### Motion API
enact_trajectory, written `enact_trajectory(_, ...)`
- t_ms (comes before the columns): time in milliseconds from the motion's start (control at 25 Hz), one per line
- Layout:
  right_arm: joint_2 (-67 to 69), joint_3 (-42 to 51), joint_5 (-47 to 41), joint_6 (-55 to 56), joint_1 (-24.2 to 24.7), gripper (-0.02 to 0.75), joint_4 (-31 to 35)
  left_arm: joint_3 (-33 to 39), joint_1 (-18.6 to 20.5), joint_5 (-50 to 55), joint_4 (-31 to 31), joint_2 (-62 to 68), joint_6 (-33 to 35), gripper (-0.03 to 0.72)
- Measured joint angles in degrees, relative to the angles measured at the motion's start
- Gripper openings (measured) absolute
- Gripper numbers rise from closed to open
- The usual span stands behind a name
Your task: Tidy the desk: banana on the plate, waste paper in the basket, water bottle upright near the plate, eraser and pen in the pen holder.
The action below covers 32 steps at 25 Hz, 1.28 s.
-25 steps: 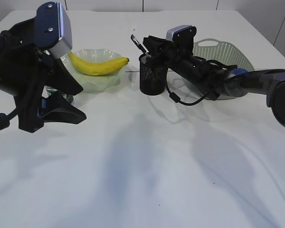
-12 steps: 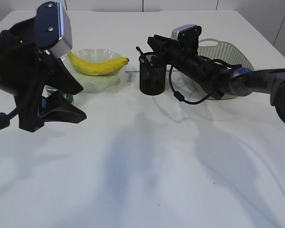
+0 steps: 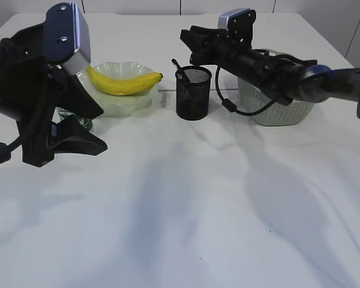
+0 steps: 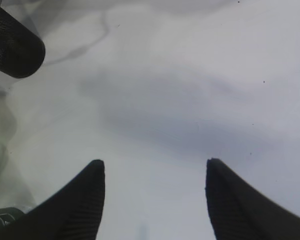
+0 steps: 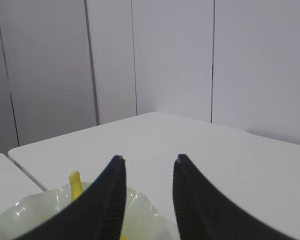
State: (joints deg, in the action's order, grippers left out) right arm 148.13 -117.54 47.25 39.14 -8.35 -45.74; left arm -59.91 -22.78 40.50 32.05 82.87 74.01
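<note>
Right now the banana (image 3: 125, 83) lies across the pale green plate (image 3: 134, 103) in the upper left of the exterior frame, its stem end pointing toward the left arm. Just to the right of the plate, near the upper middle, stands the black mesh pen holder (image 3: 193, 93) on the white counter (image 3: 186, 198), with a dark pen (image 3: 179, 68) leaning out over its left rim. The right gripper (image 3: 188, 43) hangs above and slightly left of the holder, clear of it; in the right wrist view its jaws are parted with nothing between them, and the plate and the banana's stem show low at the left edge of that frame. Behind the right arm, at the upper right, sits the light green basket (image 3: 280, 108); what lies inside cannot be made out. The left gripper (image 4: 154, 172) is at the left side of the exterior frame, high over the counter; the left wrist view shows its jaws spread wide and empty above bare counter, with the pen holder in that frame's upper left corner. Something greenish and clear peeks out behind the left arm below the plate, too hidden to identify.
</note>
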Motion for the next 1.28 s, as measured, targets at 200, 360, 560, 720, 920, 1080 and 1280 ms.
enact_trajectory(200,-5.0,0.0,-2.9,7.7,1.4,0.246,-8.7,0.0,0.0,0.0,0.0,0.0,-0.7,0.455)
enact_trajectory(360,-9.1,0.0,-6.8,16.7,1.7,0.248,-19.1,0.0,0.0,-0.1,0.0,0.0,-3.5,0.455)
enact_trajectory(560,-14.9,0.0,-8.5,31.6,1.7,0.249,-34.6,0.0,0.0,-0.1,0.0,0.0,-9.0,0.455)
enact_trajectory(720,-19.5,0.0,-8.5,43.9,1.7,0.249,-46.4,0.0,0.0,0.3,0.0,0.0,-13.3,0.454)
enact_trajectory(920,-24.6,0.0,-7.3,57.7,1.7,0.249,-59.4,0.0,0.0,2.9,-0.1,-1.5,-16.7,0.454)
enact_trajectory(1080,-27.6,0.0,-4.2,64.1,1.9,0.249,-59.5,0.0,0.0,4.0,-1.2,-4.1,-19.4,0.454)
enact_trajectory(1280,-30.3,0.0,2.2,67.6,2.1,0.249,-59.5,0.0,0.0,5.7,-3.1,-7.9,-22.6,0.454)
